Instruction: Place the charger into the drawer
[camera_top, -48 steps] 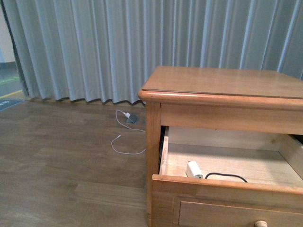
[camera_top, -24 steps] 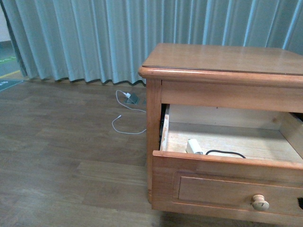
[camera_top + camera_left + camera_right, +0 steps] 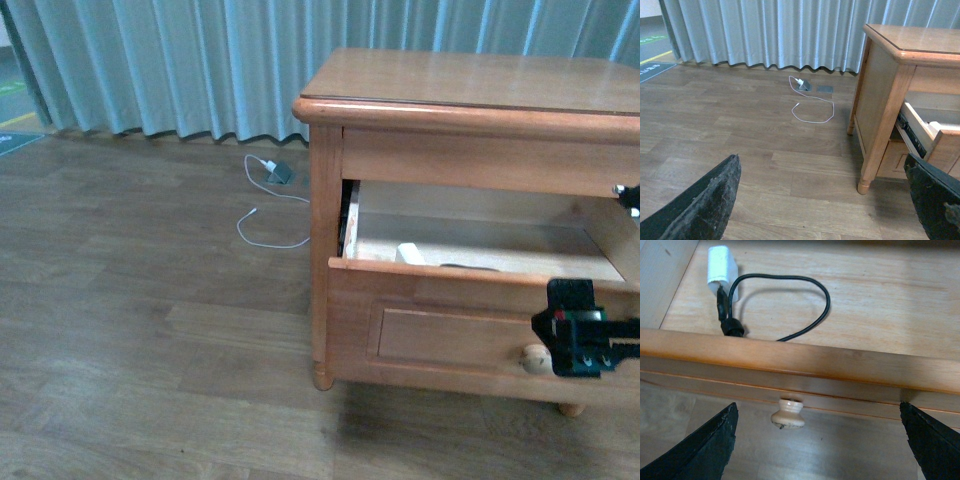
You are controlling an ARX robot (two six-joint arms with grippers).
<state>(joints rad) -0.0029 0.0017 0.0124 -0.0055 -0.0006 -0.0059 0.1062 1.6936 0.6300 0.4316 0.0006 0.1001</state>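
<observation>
Inside drawer charger, beyond spread right claw

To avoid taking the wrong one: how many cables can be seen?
2. The charger with black cable lies inside the open drawer; a white cable lies on the floor near the curtain.

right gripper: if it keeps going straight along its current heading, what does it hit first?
Most likely the round pale knob on the honey-brown wooden drawer front, which sits between the open right gripper's fingers. Depth unclear; the white cube charger lies beyond, inside.
</observation>
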